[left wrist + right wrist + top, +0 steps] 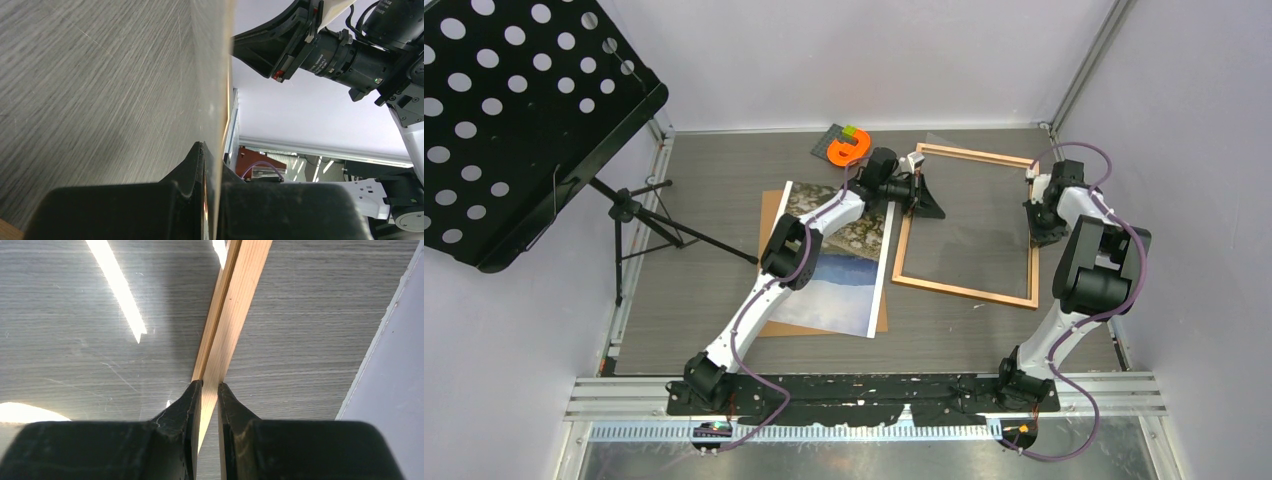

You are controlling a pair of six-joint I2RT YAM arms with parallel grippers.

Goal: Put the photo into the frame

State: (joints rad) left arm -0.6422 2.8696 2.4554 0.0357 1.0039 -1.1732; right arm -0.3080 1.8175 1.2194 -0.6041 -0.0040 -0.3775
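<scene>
left pincer [212, 165] clamped on clear sheet [212, 75] edge, by frame [964, 290] left rail | right pincer [210, 387] clamped on frame's right rail | photo [849, 285] flat on board [770, 215], left of frame, under left arm | risk: sheet slipping from thin grip, landing skewed; frame dragged by right tug

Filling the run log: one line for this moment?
left hand shut on clear sheet; right hand shut on frame; photo on backing board, outside frame

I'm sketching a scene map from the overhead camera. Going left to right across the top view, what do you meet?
Music stand → photo → frame.
</scene>
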